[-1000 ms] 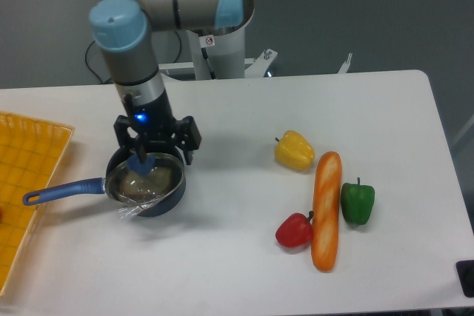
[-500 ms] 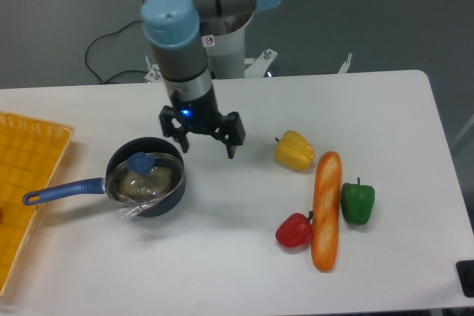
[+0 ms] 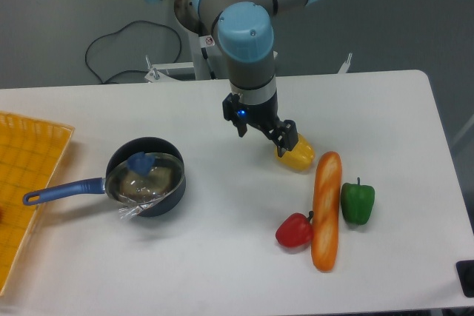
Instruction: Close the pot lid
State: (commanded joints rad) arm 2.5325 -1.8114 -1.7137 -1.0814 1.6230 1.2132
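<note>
Fixed camera: one pot sits at the left of the white desk, its long blue handle pointing left toward a yellow tray. One lid rests on the pot, slightly askew, blue knob up. Three peppers lie at right: one yellow pepper, one red pepper, one green pepper, plus one baguette. The gripper hangs beside the yellow pepper, jaws spread and empty. Behind runs a grey wall.

We've got one fixed cam, set high at the worktop's front edge, looking down & toward the arm base at the back; mid distance, whole worktop nearly in frame.
</note>
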